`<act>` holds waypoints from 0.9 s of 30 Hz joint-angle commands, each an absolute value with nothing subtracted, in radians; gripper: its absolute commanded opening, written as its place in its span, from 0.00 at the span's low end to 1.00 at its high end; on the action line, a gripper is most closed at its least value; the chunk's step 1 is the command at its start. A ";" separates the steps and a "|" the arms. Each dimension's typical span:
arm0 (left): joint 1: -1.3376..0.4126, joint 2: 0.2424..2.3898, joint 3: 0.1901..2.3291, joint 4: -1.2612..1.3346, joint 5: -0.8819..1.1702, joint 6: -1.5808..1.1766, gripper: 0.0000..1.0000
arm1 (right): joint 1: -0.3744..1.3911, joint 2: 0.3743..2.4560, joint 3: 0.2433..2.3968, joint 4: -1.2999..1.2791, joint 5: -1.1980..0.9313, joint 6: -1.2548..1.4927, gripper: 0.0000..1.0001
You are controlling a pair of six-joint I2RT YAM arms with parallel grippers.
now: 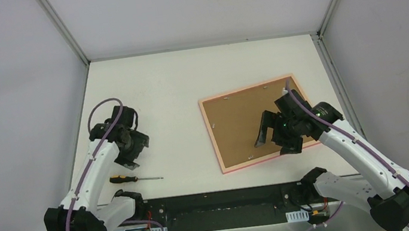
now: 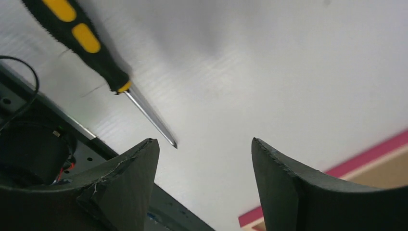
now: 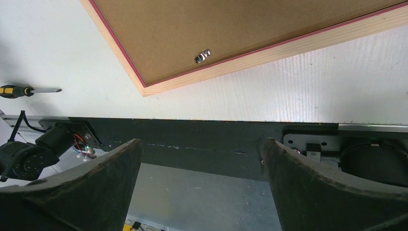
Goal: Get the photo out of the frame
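Soft, even light falls from above in the overhead view. The white surface (image 1: 187, 94) reads bright without burning out, and the arms throw only faint, blurred shadows beneath them. Small details look slightly soft.

In the left wrist view a broad grey shadow dims the surface toward 12 o'clock. The screwdriver (image 2: 98, 60) at 10 o'clock is fairly crisp and its shaft glints. The left gripper (image 2: 204, 154) at 6 o'clock is dark and soft-edged.

The right wrist view is sharp on the frame (image 3: 269, 55) at 12 o'clock, where a metal tab (image 3: 202, 56) shines. The right gripper (image 3: 202, 159) sits in near-black shade.
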State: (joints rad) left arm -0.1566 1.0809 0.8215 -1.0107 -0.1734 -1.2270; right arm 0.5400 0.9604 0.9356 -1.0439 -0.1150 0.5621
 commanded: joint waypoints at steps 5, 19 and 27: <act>-0.481 1.134 1.005 -0.867 -0.006 -1.005 0.72 | 0.540 0.963 0.945 -1.047 -0.085 0.535 0.99; -0.870 1.625 1.002 -0.198 0.206 -1.191 0.68 | 0.540 0.825 0.929 -1.097 -0.024 0.571 0.99; -0.916 1.700 1.036 -0.314 0.147 -1.204 0.52 | 0.541 0.755 0.891 -1.136 0.008 0.590 0.99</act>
State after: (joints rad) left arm -0.8974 1.7081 0.9974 -0.2729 0.1795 -1.1728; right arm 0.5400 0.7773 0.9108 -1.0855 -0.0303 0.5671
